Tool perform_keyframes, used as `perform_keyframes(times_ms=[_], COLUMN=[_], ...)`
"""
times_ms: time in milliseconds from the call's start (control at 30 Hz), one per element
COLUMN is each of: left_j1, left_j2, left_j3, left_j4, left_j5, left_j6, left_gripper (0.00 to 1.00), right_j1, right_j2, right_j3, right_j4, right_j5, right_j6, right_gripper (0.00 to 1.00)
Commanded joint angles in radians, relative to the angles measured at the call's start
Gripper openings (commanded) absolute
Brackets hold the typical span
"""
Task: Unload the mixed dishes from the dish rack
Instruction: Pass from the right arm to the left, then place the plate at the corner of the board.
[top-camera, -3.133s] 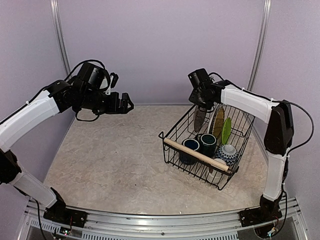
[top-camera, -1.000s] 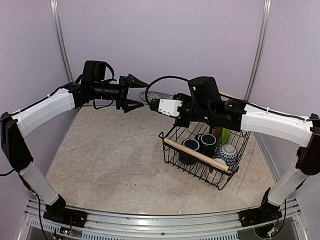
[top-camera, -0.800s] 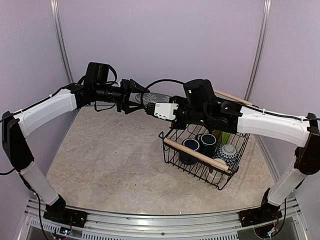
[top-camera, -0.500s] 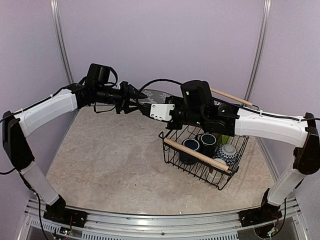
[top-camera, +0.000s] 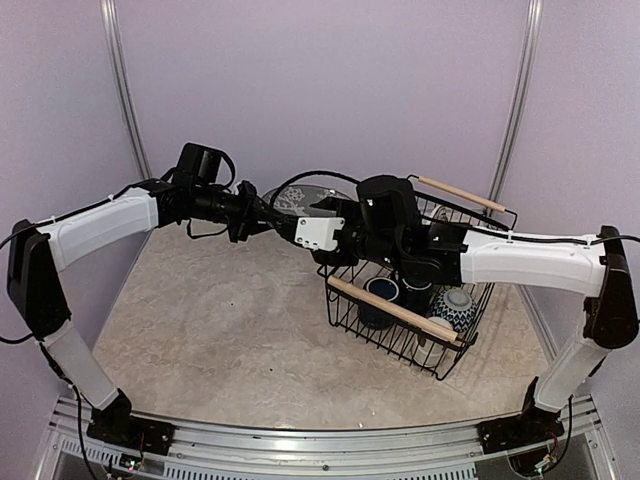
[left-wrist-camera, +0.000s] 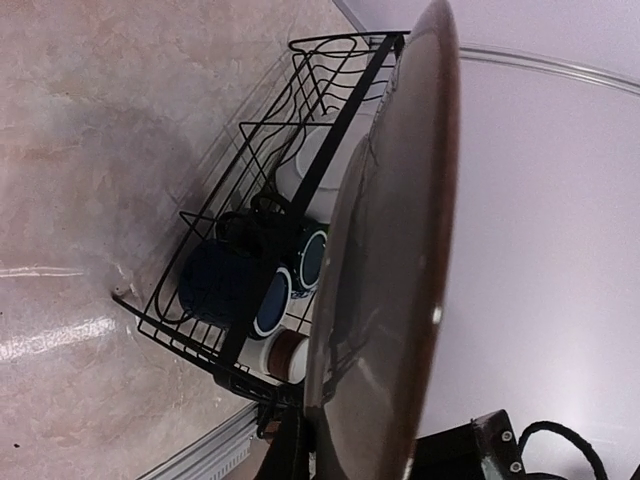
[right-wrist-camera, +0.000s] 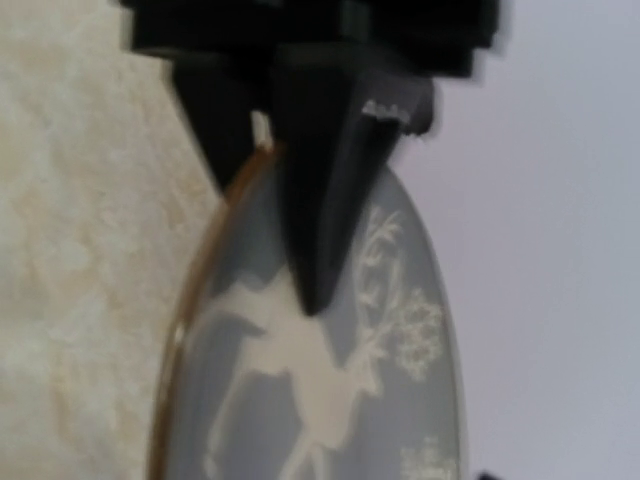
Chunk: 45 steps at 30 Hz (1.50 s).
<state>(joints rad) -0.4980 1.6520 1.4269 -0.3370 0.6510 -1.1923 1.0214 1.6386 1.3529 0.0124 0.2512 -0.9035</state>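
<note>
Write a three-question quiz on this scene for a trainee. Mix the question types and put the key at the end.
1. Multiple choice: where is the gray deer-pattern plate relative to the dish rack? A: standing in it. B: held in mid-air, outside it. C: lying under it.
2. True or false: the dish rack is empty.
3. Short answer: how many wooden handles does the rack show in the top view?

Key:
1. B.
2. False: the two dark blue mugs and the blue-white bowl are in it.
3. Two.
</note>
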Motion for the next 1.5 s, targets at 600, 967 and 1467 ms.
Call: perform_keyframes(times_ms=[600, 967, 1467], left_j1=[0.519, 0.703, 0.769], left_j2=[-0.220, -0.062, 0.236], left_j3=[-0.132, -0.081, 0.019], left_j4=[-0.038, 0.037, 0.033], left_j5=[0.117, 0.078, 0.129], left_j6=[0.250, 0.236, 0.297], left_gripper=[0.00, 0.00, 0.02], right_j1=[-0.252, -0.455, -0.462], right_j2=[-0.256, -0.286, -0.263], right_j3=[-0.105, -0.050, 0.055], right_j4=[-0.032, -0.232, -0.450], right_j5=[0.114, -0.087, 0.083], right_j6=[0.729, 1.072, 1.303], right_gripper=[1.00, 1.00, 1.00])
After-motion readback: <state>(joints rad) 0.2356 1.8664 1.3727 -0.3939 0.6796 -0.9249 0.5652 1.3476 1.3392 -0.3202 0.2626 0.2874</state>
